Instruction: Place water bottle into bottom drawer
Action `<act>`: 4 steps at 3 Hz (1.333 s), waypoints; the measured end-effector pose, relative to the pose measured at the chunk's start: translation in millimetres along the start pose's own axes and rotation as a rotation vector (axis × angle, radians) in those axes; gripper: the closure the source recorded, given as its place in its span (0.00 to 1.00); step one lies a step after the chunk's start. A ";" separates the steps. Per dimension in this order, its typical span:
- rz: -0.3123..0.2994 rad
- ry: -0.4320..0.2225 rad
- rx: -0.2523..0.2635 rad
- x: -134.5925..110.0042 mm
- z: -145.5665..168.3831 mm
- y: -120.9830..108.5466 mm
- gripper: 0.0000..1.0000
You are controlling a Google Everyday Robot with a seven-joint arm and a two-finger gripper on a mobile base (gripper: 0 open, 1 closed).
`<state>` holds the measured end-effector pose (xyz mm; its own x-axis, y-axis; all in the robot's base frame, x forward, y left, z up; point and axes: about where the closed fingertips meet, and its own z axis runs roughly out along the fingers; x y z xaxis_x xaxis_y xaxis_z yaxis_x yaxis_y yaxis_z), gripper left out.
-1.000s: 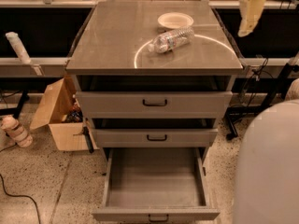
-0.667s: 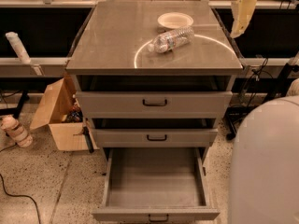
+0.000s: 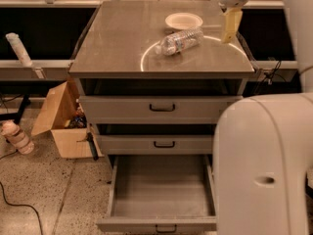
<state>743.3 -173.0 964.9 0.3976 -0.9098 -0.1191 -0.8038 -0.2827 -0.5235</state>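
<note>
The water bottle [image 3: 178, 41] lies on its side on the grey cabinet top [image 3: 122, 43], cap toward the left, just in front of a white shallow bowl [image 3: 183, 20]. My gripper [image 3: 231, 27] hangs over the right part of the cabinet top, to the right of the bottle and apart from it, holding nothing that I can see. The bottom drawer [image 3: 161, 187] is pulled out wide and its grey tray holds nothing; its small black handle [image 3: 166, 227] shows at the front edge.
The two upper drawers [image 3: 162, 108] [image 3: 164, 144] are shut. My white arm body [image 3: 264, 165] fills the right foreground and hides the drawer's right side. An open cardboard box [image 3: 63, 124] stands on the floor left of the cabinet, with a black cable [image 3: 14, 204] beside it.
My gripper has moved left and a little down, from beyond the cabinet's right edge to over its top, closer to the bottle. The bottle, bowl and drawers have not moved.
</note>
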 end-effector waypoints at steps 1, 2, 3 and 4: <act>-0.015 -0.027 -0.006 10.4 68.4 -8.8 0.00; -0.035 -0.060 -0.013 19.2 134.3 -6.4 0.00; -0.035 -0.061 -0.012 18.8 135.4 -6.7 0.00; -0.056 -0.074 -0.010 10.3 137.8 -11.5 0.00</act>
<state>817.6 -137.3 853.5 0.4736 -0.8675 -0.1524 -0.7836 -0.3360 -0.5225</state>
